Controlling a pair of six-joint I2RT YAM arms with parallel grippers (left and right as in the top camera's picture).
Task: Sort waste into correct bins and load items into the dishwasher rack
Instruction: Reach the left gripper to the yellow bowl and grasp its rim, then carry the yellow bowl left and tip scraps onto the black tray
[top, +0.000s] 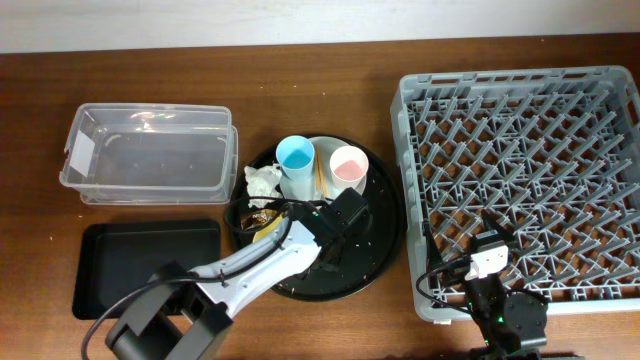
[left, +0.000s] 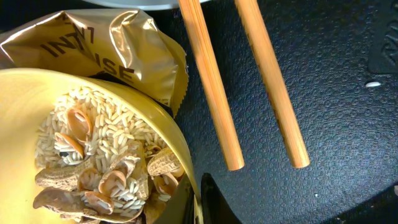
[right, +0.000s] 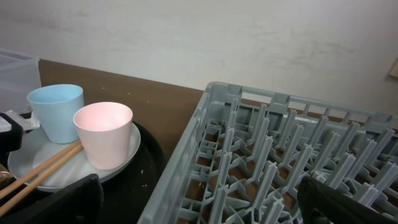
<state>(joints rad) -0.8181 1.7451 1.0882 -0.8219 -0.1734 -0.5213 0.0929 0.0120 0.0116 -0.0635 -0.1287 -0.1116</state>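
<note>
My left gripper is shut on the rim of the yellow bowl, which holds the tan food scraps and rice. The gold wrapper lies beside the bowl, and the two chopsticks lie on the round black tray. In the overhead view the left arm covers most of the bowl. The blue cup and pink cup stand on the white plate, with the napkin next to them. My right gripper is open and empty over the dishwasher rack's front left corner.
The clear tub stands at the back left and the shallow black tray lies in front of it. The large round black tray sits between them and the rack. The right wrist view shows the cups left of the rack wall.
</note>
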